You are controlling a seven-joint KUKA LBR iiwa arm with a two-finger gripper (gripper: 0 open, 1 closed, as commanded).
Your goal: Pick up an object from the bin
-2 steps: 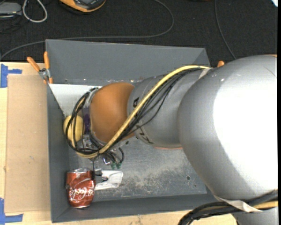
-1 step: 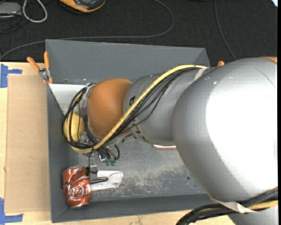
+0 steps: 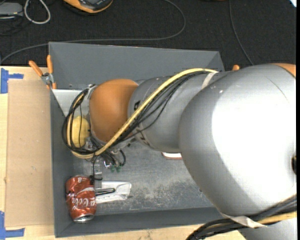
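— Jaw state?
— Cannot tell: opening masked by the orange wrist cover [image 3: 112, 109] and the cable loops [image 3: 70, 129]. Poised low, just above the far end of a crushed red cola can [image 3: 81, 200]. No hold confirmed.

— Location of the can?
— Near-left corner of the grey bin [image 3: 135, 61], on its side, close to both the left wall and the near wall.

— Orientation?
— Long axis roughly parallel to the left wall, slightly skewed. Silvery end toward the near wall, dented red end toward the jaws. Judging from that lie, close across the short axis.

— Neighbours?
— Crumpled white wrapper [image 3: 117, 191] just right of the can, apparently touching it. Slim dark item [image 3: 106, 190] across the wrapper, kind not determinable. Further out, a yellow rounded object [image 3: 80, 129] behind the cables by the left wall, well apart from the can.

— Failure modes from here?
— First, slip: poor contact on crushed, uneven metal, hence likely twisting or popping out on closing. Second, wall strike: little clearance on the left, hence risk of one jaw landing on the wall or on top of the can instead of beside it. Third, snag: possible pinching of the wrapper together with the can, weakening the hold. Fourth, cable drag across the yellow object during any lift.

— Precaution?
— Centre over the can's middle, not its end, before closing.
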